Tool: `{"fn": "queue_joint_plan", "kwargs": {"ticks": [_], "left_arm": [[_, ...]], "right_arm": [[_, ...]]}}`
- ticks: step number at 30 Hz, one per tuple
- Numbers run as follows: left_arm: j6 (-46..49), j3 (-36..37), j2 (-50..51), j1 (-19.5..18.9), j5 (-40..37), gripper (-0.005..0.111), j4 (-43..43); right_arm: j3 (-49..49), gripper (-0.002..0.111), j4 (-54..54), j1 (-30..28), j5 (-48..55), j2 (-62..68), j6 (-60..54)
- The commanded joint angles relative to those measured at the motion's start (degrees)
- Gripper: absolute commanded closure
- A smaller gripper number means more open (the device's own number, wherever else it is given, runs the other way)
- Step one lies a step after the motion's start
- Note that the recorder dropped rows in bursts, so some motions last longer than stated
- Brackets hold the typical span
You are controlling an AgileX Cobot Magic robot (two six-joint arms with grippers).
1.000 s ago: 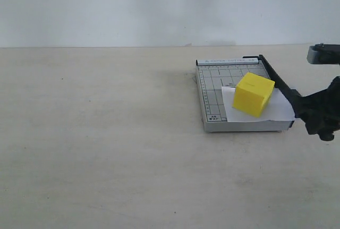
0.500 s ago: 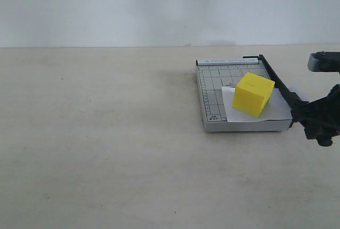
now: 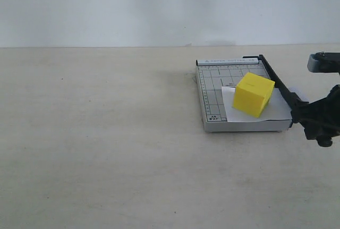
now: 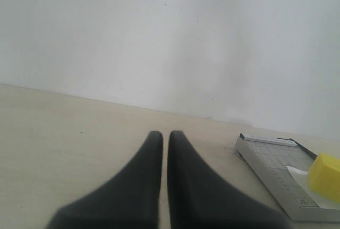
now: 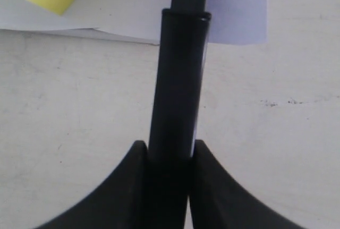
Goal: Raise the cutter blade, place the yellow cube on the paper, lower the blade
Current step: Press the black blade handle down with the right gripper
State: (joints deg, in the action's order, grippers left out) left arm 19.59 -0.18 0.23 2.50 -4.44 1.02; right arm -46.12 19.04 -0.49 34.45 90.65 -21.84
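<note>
right claw [image 5: 169, 152] clamps the cutter blade [image 3: 276, 83], yellow cube [image 3: 254, 94] sits on paper [image 3: 277, 113]

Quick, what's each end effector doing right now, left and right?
Left end effector: closed, holding nothing.
Right end effector: closed on the handle of the cutter blade.

Exterior: frontal. Left wrist: low, shares cutter base [image 4: 268, 157]. Right wrist: close, probably above cutter blade [image 5: 178, 80].
</note>
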Motion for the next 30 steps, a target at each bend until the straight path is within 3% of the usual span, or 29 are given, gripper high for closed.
{"fn": "queue_joint_plan", "kwargs": {"ticks": [1, 30], "left_arm": [[0.11, 0.18, -0.23, -0.15, 0.13, 0.102, 0.06], [0.11, 0.18, -0.23, -0.15, 0.13, 0.102, 0.06]], "right_arm": [[1.62, 0.108, 1.32, 0.49, 5.47, 0.87, -1.85], [1.62, 0.108, 3.30, 0.49, 1.94, 3.17, -3.19]]}}
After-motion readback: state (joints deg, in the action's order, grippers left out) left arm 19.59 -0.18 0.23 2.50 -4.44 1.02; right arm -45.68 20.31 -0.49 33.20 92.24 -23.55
